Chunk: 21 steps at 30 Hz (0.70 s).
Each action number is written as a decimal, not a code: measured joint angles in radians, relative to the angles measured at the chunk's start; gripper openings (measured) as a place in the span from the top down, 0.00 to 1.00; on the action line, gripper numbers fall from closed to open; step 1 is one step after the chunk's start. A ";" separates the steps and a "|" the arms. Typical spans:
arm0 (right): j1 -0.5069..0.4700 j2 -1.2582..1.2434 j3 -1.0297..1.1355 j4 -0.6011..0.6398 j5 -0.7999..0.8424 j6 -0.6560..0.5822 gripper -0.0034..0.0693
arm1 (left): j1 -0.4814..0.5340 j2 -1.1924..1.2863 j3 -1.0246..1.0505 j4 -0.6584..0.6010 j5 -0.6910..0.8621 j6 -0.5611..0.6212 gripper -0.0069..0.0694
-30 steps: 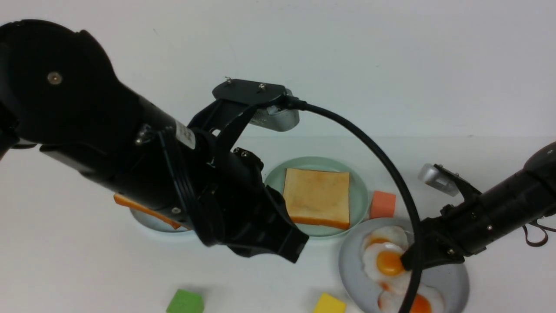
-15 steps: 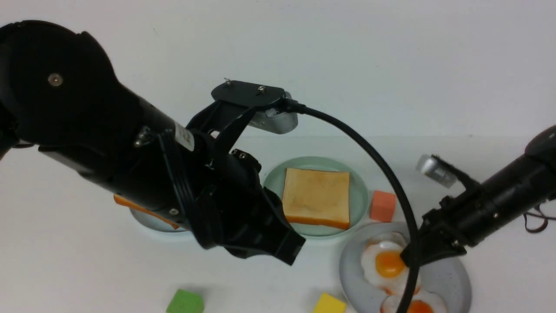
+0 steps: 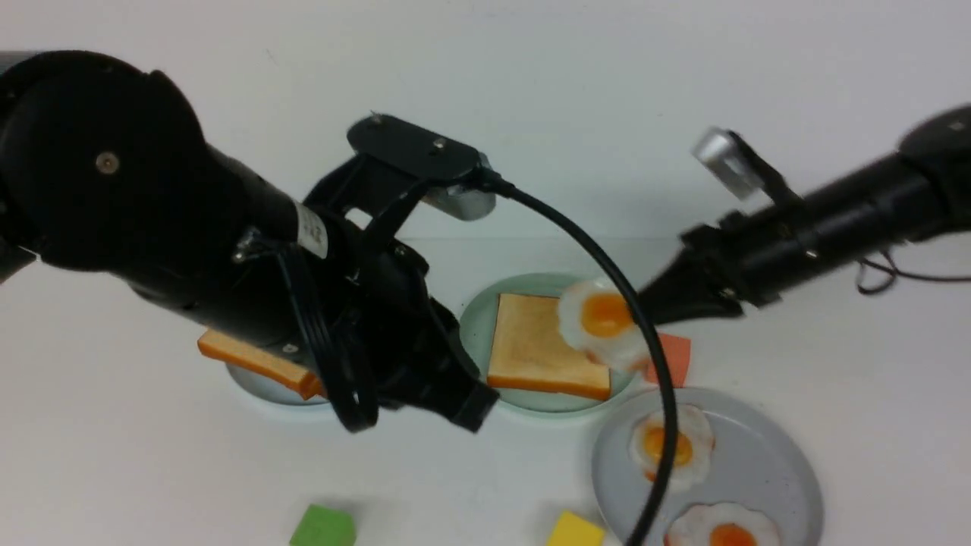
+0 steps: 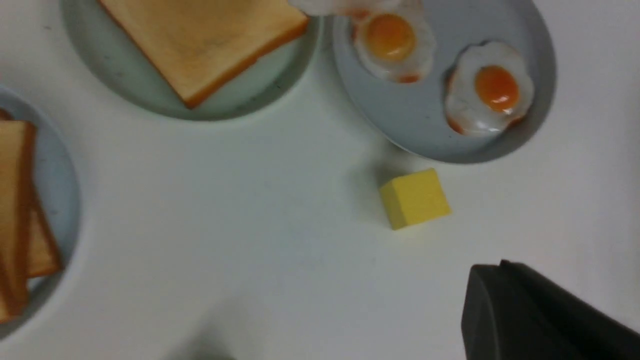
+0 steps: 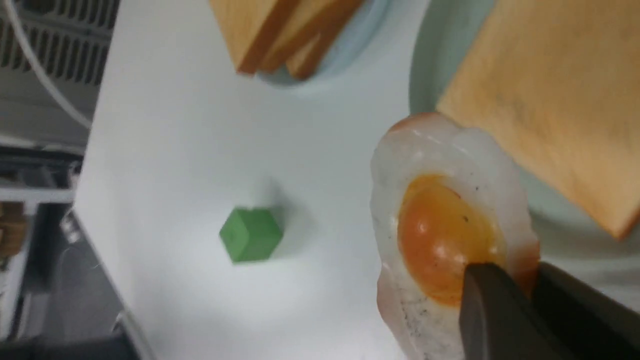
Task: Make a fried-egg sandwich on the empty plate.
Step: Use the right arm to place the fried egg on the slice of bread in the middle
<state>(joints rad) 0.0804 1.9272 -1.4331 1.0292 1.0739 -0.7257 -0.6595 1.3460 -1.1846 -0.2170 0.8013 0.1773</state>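
Note:
A golden toast slice (image 3: 531, 349) lies flat on the mint-green empty plate (image 3: 476, 322). My right gripper (image 3: 645, 311) is shut on the rim of a fried egg (image 3: 603, 318) and holds it in the air over the toast's right corner. In the right wrist view the fried egg (image 5: 440, 220) hangs from the right gripper (image 5: 520, 280), next to the toast (image 5: 550, 100). My left gripper (image 3: 466, 406) is shut and holds nothing; it hovers above the table just left of the mint plate. In the left wrist view the left gripper (image 4: 492, 272) shows only as a dark tip.
A grey plate (image 3: 774, 462) at the front right holds two more eggs (image 3: 671, 447). A pale blue plate (image 3: 258, 387) at the left carries a pile of toast (image 3: 258, 360), largely behind my left arm. Green (image 3: 324, 526), yellow (image 3: 575, 531) and orange (image 3: 671, 356) blocks lie around the plates.
My right gripper has lifted one egg off the grey plate and carried it up and left to the mint plate. The left arm has drawn back slightly to the left.

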 joint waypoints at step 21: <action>0.050 0.326 -0.196 0.068 -0.230 0.094 0.84 | 0.000 0.000 0.000 0.164 -0.027 -0.144 0.93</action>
<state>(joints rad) 0.1309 2.2536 -1.6290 1.0975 0.8438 -0.6319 -0.6595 1.3460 -1.1846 -0.0535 0.7746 0.0333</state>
